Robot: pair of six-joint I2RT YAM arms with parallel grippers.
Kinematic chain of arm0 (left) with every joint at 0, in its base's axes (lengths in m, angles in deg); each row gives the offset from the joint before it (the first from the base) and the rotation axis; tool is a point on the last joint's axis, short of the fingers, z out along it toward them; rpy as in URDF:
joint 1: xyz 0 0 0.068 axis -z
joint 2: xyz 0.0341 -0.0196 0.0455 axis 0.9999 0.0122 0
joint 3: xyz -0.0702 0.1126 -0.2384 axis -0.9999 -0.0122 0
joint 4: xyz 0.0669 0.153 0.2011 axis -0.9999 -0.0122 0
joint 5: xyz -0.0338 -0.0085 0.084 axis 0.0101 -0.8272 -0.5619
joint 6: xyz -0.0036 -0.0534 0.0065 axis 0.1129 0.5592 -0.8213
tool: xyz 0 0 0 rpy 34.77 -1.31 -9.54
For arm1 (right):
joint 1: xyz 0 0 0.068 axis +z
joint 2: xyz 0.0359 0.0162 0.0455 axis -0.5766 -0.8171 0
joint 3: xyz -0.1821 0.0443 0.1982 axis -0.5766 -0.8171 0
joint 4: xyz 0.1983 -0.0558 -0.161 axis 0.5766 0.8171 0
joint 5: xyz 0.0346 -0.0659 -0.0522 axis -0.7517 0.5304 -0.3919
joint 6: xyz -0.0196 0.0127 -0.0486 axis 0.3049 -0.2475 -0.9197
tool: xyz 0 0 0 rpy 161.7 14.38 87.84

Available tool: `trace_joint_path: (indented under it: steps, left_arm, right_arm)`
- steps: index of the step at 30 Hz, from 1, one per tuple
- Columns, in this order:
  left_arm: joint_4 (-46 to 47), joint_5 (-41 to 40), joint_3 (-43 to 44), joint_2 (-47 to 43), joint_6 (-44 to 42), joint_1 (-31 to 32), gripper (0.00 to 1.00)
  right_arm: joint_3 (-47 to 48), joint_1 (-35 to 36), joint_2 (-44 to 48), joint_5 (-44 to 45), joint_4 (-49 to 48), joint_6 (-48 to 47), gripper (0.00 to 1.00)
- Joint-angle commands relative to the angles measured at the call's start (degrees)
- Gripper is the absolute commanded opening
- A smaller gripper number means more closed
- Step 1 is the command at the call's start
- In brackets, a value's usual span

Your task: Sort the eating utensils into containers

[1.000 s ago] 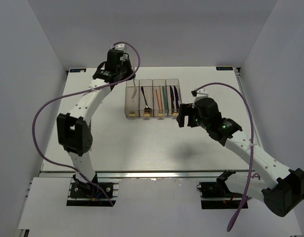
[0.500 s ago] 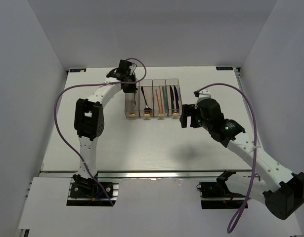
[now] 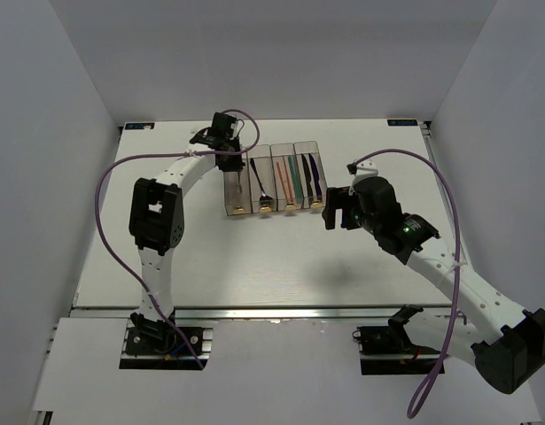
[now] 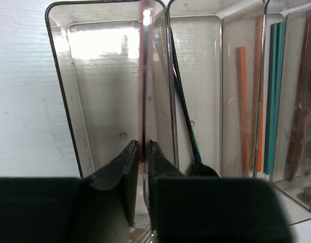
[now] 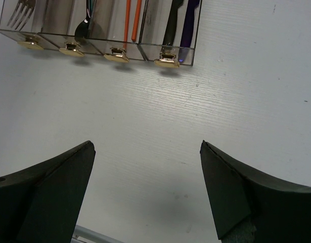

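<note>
The containers (image 3: pixel 274 177) are four joined clear bins at the table's back middle. My left gripper (image 3: pixel 229 159) is at the far end of the leftmost bin (image 4: pixel 61 76), shut on the thin handle of a pale fork (image 4: pixel 145 76) that lies along the bin. The fork's tines (image 5: pixel 21 12) show at that bin's near end. The second bin holds a dark spoon (image 4: pixel 188 131), the third holds orange-red chopsticks (image 4: pixel 242 101) and green chopsticks (image 4: pixel 275 91), and the fourth holds a black knife (image 5: pixel 173 20) and a blue knife (image 5: pixel 189 25). My right gripper (image 3: pixel 330 210) is open and empty above the table just right of the bins.
Small yellow marks (image 5: pixel 166 62) sit at the bins' near ends. Bare white table (image 5: pixel 155 111) lies under my right gripper. White walls enclose the table on the left, back and right.
My left gripper has swung from behind the bins down to the leftmost bin's far end with the fork in its grip. The right arm has barely moved.
</note>
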Motion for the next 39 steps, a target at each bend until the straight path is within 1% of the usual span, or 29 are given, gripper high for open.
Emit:
trace_joint_path:
  steps: [1, 3, 5, 6, 10, 11, 12, 13, 14, 15, 16, 17, 18, 19, 20, 21, 22, 23, 25, 26, 28, 29, 31, 32, 34, 36, 37, 39]
  left_arm:
    - [-0.8, -1.7, 2.1, -3.6, 0.2, 0.0, 0.25]
    - [-1.0, -1.6, 2.6, -3.4, -0.1, 0.0, 0.35]
    - [-1.0, -1.4, 2.6, -4.0, -0.3, 0.1, 0.42]
    - [-1.3, -1.1, 2.6, -4.4, -0.4, 0.0, 0.48]
    - [-2.9, -1.9, 4.1, -7.2, -0.5, 0.0, 0.57]
    - [-3.4, -3.0, 4.5, -8.2, -0.1, 0.0, 0.58]
    - [-5.6, -7.7, 5.0, -10.4, 0.7, -0.2, 0.58]
    - [-7.2, -10.7, 4.9, -11.8, 1.7, -0.6, 0.63]
    - [-8.7, -13.3, 4.0, -13.3, 3.1, -1.4, 0.64]
    - [-9.6, -15.5, -1.5, -17.8, 5.8, -4.1, 0.65]
    - [-9.5, -15.9, -5.4, -20.6, 7.2, -5.8, 0.78]
    - [-9.1, -16.2, -9.7, -23.7, 9.9, -10.0, 0.84]
    - [-8.4, -15.9, -13.9, -26.9, 10.7, -12.2, 0.85]
    - [-8.0, -15.2, -22.1, -33.5, 11.2, -14.3, 0.87]
    - [-7.8, -15.9, -26.0, -36.6, 12.3, -17.5, 0.91]
    - [-7.6, -16.9, -29.3, -39.5, 12.4, -18.4, 0.95]
    - [-7.7, -19.0, -34.8, -43.6, 12.2, -20.7, 0.98]
    - [-7.8, -19.4, -37.1, -44.9, 11.3, -23.0, 0.98]
    - [-8.1, -17.7, -40.0, -45.3, 9.4, -25.3, 0.98]
    - [-8.9, -15.5, -41.4, -43.9, 8.4, -27.3, 0.98]
    - [-8.1, -12.0, -42.9, -42.3, 6.9, -28.8, 0.98]
    - [-6.8, -8.3, -44.1, -40.8, 5.8, -29.2, 0.98]
    - [-4.7, -4.3, -45.4, -39.9, 5.1, -29.1, 0.97]
    - [-3.8, -0.4, -45.8, -39.4, 3.8, -29.2, 0.96]
    - [-3.3, 0.5, -46.1, -37.8, 3.6, -29.1, 0.91]
    - [-4.0, 0.4, -47.2, -37.0, 3.4, -29.2, 0.83]
    - [-4.3, -0.4, -47.6, -36.7, 3.4, -29.2, 0.82]
    - [-5.2, -2.8, -48.8, -35.4, 3.9, -29.1, 0.73]
  right_arm:
    - [1.4, -0.2, 0.2, 0.3, -0.8, -0.4, 0.89]
    - [1.6, -0.3, 0.3, 0.4, -0.7, -0.5, 0.89]
    - [1.7, -0.2, 0.4, 0.4, -0.6, -0.5, 0.89]
    - [1.7, -0.3, 0.5, 0.5, -0.6, -0.5, 0.89]
    - [1.9, -0.3, 0.5, 0.5, -0.5, -0.5, 0.89]
    - [2.0, -0.3, 0.4, 0.5, -0.5, -0.5, 0.89]
    - [2.1, -0.2, 0.4, 0.3, -0.4, -0.5, 0.89]
    - [2.3, -0.3, 0.5, 0.1, -0.3, -0.5, 0.89]
    - [2.5, -0.3, 0.7, 0.0, -0.2, -0.5, 0.89]
    - [2.6, -0.3, 0.9, -0.1, -0.1, -0.6, 0.89]
    - [2.5, -0.3, 1.5, -0.5, -0.1, -0.6, 0.89]
    - [2.2, -0.3, 1.7, -0.8, -0.1, -0.8, 0.89]
    - [1.9, -0.3, 2.0, -1.2, -0.2, -0.8, 0.89]
    - [1.7, -0.3, 2.4, -2.1, -0.6, -1.0, 0.89]
    - [1.2, -0.3, 2.6, -2.6, -0.8, -1.0, 0.89]
    - [1.0, -0.3, 2.7, -3.1, -0.9, -1.0, 0.89]
    - [0.7, -0.3, 3.0, -4.3, -1.5, -1.1, 0.89]
    - [0.4, -0.3, 3.1, -5.0, -1.6, -1.0, 0.89]
    - [0.1, -0.3, 3.6, -6.9, -1.9, -1.1, 0.89]
    - [0.1, -0.3, 3.8, -7.6, -2.3, -1.1, 0.89]
    - [-0.2, -0.3, 4.4, -9.7, -2.8, -1.2, 0.89]
    - [-0.4, -0.3, 4.5, -10.3, -3.1, -1.2, 0.89]
    - [-1.0, -0.3, 5.1, -10.8, -3.7, -1.4, 0.89]
    - [-1.2, -0.3, 5.1, -11.1, -3.8, -1.4, 0.89]
    - [-1.3, -0.3, 5.1, -11.8, -4.0, -1.8, 0.89]
    - [-1.2, -0.3, 5.0, -12.2, -4.0, -1.8, 0.89]
    - [-1.2, -0.3, 5.1, -14.2, -4.1, -1.9, 0.89]
    - [-1.0, -0.3, 5.2, -14.5, -4.1, -1.9, 0.89]
